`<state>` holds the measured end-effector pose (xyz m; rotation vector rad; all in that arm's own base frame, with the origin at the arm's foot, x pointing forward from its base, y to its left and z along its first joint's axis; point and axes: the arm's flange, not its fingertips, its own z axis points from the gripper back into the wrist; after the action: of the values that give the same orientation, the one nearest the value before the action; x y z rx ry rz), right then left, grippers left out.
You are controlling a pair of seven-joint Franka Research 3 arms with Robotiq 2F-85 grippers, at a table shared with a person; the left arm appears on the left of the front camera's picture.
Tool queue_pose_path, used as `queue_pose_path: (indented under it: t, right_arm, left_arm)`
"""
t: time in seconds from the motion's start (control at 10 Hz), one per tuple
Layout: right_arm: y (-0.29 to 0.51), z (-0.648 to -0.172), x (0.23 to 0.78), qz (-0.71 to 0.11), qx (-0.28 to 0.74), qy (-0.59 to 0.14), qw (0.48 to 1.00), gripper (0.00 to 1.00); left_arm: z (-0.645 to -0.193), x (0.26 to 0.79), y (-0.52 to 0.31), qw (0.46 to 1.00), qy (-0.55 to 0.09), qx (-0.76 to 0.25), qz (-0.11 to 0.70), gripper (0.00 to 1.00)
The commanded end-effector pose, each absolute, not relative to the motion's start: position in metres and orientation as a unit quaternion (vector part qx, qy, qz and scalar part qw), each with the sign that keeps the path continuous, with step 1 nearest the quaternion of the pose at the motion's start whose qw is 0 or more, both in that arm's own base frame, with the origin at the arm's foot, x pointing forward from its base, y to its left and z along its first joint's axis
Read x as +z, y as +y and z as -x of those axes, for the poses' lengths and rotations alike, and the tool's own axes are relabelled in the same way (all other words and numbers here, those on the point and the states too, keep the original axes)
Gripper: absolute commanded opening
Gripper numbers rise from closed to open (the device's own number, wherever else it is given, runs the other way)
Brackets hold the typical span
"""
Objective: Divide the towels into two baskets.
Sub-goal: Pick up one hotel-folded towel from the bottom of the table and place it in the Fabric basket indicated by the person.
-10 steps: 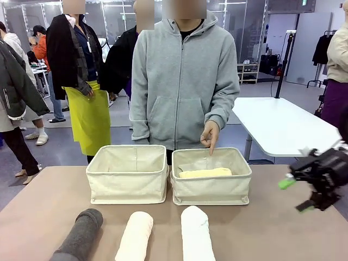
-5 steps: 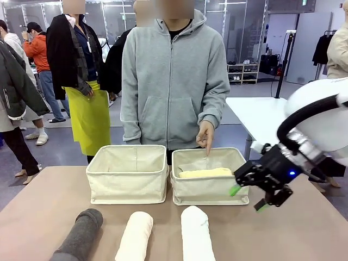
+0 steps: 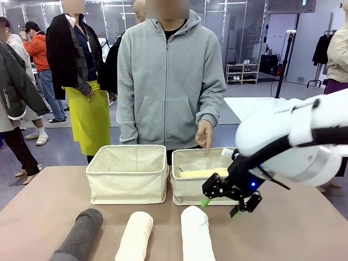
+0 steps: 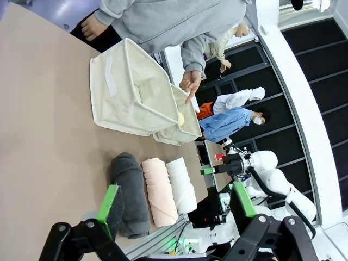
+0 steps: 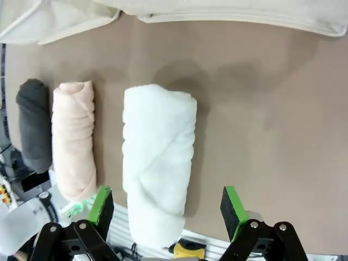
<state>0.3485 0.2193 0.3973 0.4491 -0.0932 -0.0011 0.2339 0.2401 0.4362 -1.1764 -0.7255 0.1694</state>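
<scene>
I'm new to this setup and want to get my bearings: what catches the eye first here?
The right gripper, open on its big white arm reaching in from the right, hovers by the white towel, which lies in a row with a cream towel and a dark grey towel. Behind them, a person's hand points into the right basket, where a yellow towel lies, next to the left basket.

The tabletop (image 3: 38, 206) is a plain, flat brown. On it I see a dark grey rolled terry towel (image 3: 81, 231), a cream rolled terry towel (image 3: 135, 235) and a white rolled terry towel (image 3: 194, 234). The pale yellow rolled terry towel (image 3: 201, 173) is the warmest tone. The left soft canvas basket (image 3: 128, 185) and the right soft canvas basket (image 3: 186, 191) are the same unpatterned beige. The right gripper (image 3: 220, 208) is black with bright green pads. The person's zip hoodie (image 3: 168, 81) is plain grey.
</scene>
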Motion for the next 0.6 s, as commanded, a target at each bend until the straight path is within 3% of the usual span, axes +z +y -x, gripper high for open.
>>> queue_pose_path:
  t: [0.0,0.5]
  right_arm:
    - [0.247,-0.359,0.388,-0.175,-0.016,-0.045,0.983,1.0]
    - [0.304,-0.362,0.365,-0.132,0.01,-0.034,0.991,1.0]
  left_arm:
    - [-0.232,0.437,0.242,0.761,-0.341,0.072,0.547,1.0]
    - [-0.232,0.437,0.242,0.761,-0.341,0.072,0.547,1.0]
